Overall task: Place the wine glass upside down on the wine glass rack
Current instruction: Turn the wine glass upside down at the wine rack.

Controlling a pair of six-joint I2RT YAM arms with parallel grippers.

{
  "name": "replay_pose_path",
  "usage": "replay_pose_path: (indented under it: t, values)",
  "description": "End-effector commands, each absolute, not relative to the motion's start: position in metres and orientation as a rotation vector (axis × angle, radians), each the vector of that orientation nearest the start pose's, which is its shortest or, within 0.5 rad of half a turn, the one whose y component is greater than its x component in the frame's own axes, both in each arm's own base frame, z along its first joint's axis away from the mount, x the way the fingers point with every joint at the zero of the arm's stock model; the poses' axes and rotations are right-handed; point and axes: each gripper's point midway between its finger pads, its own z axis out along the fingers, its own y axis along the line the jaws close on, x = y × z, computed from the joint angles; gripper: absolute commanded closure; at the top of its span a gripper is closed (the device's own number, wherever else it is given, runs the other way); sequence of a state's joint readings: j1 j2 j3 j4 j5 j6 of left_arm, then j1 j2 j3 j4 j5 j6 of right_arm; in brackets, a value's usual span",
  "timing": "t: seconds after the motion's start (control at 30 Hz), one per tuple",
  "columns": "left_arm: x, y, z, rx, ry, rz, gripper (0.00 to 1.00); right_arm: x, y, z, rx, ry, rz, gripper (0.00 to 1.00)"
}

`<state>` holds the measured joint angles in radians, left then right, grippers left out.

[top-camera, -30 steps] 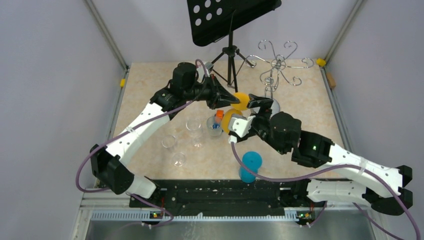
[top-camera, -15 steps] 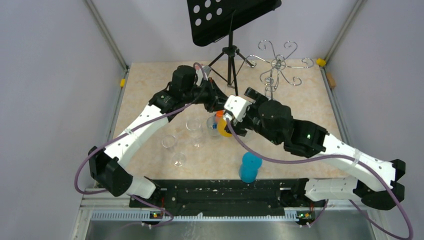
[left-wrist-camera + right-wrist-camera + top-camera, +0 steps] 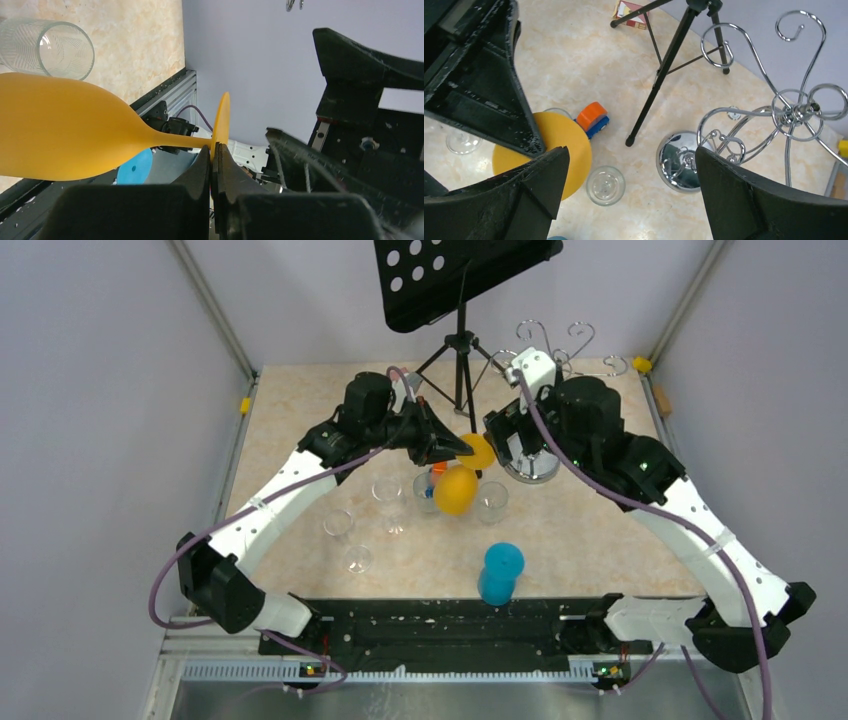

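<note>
A: One blue wine glass nearest the arm bases, upside down on the worktop?
B: Yes. Just beyond it to the left, three clear stemmed glasses, standing apart from one another.
A: And mid-worktop?
B: Clear tumbler, upright. Near it, another clear glass with a small orange-and-blue object beside it.
A: Where now, the orange wine glass?
B: Up in the air, off the worktop and off the rack. Held roughly upside down, bowl pointing down and round foot on top. From above, bowl overlapping that cluster of clear glasses.
A: Held how?
B: By the left gripper, clenched, its fingers pinching the foot right where the stem joins it.
A: And the right gripper?
B: Released, fingers spread wide with nothing between them. Hovering just past the glass's foot, above the worktop beside the rack's domed base.
A: Farther back?
B: Chrome wine glass rack, upright at the far right of the worktop, apart from the wine glass and partly hidden by the right arm from above. Just left of it, black music stand, tripod feet on the worktop.
</note>
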<state>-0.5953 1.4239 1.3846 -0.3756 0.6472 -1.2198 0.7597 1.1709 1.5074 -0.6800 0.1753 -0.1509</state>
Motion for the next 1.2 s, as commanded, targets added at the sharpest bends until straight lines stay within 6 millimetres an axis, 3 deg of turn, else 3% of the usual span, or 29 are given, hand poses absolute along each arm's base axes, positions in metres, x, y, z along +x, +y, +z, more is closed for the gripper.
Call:
replay_pose_path:
  t: [0.0, 0.37, 0.7, 0.9, 1.17]
  values:
    - [0.250, -0.336, 0.350, -0.160, 2.319, -1.721, 1.00, 0.274, 0.207, 0.400, -0.594, 1.766, 0.418, 0.01]
    - [0.264, -0.346, 0.362, -0.166, 2.246, -1.780, 1.00, 0.287, 0.162, 0.420, -0.235, 1.823, 0.624, 0.01]
    - [0.278, -0.357, 0.388, -0.197, 2.091, -1.867, 1.00, 0.284, 0.129, 0.440, 0.018, 1.801, 0.743, 0.02]
    - [0.289, -0.367, 0.398, -0.225, 1.994, -1.925, 1.00, 0.281, 0.117, 0.441, 0.095, 1.789, 0.722, 0.02]
    - [0.302, -0.374, 0.396, -0.332, 1.974, -1.900, 1.00, 0.281, 0.110, 0.441, 0.123, 1.783, 0.685, 0.02]
